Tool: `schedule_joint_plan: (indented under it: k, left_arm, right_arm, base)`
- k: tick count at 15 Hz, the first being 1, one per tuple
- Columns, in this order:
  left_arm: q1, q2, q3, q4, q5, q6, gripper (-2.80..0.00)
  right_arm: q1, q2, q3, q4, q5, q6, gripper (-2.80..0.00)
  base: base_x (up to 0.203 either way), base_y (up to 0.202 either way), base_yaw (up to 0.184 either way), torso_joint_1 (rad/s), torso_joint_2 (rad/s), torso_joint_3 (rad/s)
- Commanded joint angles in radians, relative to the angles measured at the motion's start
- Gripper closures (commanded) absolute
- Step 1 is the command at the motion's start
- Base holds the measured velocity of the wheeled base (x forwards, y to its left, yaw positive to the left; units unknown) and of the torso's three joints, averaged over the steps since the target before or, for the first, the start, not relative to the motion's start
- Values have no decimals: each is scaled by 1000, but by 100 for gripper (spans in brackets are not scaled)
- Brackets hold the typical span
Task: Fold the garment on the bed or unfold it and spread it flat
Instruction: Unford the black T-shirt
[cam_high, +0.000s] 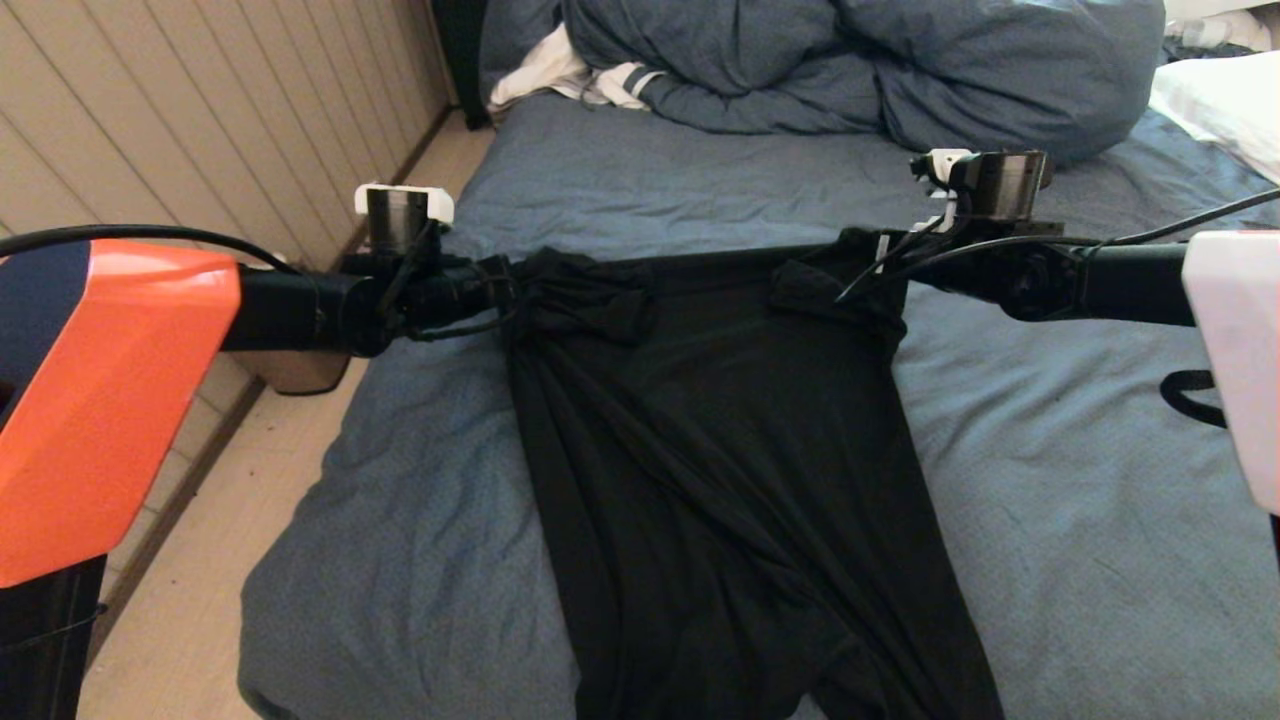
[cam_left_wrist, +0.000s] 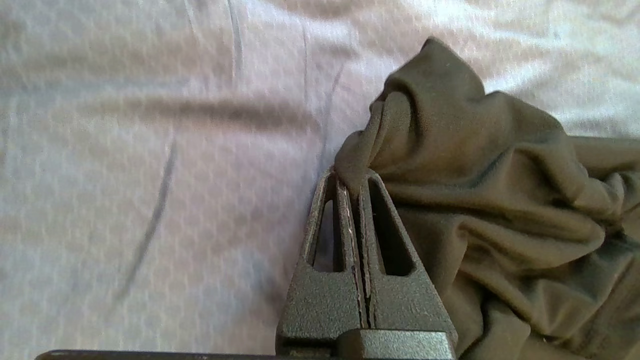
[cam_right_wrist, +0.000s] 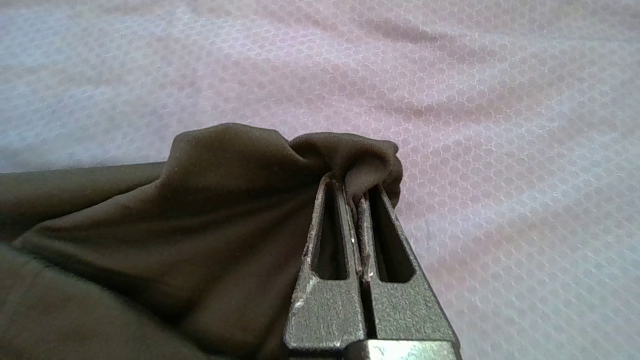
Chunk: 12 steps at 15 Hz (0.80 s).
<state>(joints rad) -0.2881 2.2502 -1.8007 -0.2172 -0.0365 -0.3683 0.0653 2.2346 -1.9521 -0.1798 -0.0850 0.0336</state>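
Spreading step, looks like. Left gripper (cam_high: 500, 290) and right gripper (cam_high: 868, 268), jaws clenched on trouser waist corners at 10 and 2 o'clock, rest draped over bed (cam_high: 1050, 520). Next probably: keep edge taut, lower flat, then release.

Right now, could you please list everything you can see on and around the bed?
Trousers: one pair, black, held up by two corners and stretched across the middle of the bed.
Bed: one, slate-blue sheet, fills the view.
Duvet: one, blue, bunched at the far end.
White cloth: one, striped cuff, beside the duvet.
Pillow: one, white, far right.
Floor: pale, along the bed's left.
Left claw: shut on the trousers' left corner.
Right claw: shut on their right corner.
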Motion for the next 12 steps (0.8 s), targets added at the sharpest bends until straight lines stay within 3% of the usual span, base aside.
schedule_joint_plan:
  k: [1,12]
  left_arm:
    - [8,33,-31,-2,0,-2,0]
    - [29,117,-91,-30,1,46,0]
  right_arm:
    - [8,37,-2,-38,0,0,0]
    - [13,94,-11,-87,4,-3,0]
  base:
    - [0,0,0,0,0,0]
    - [0,0,0,0,0,0]
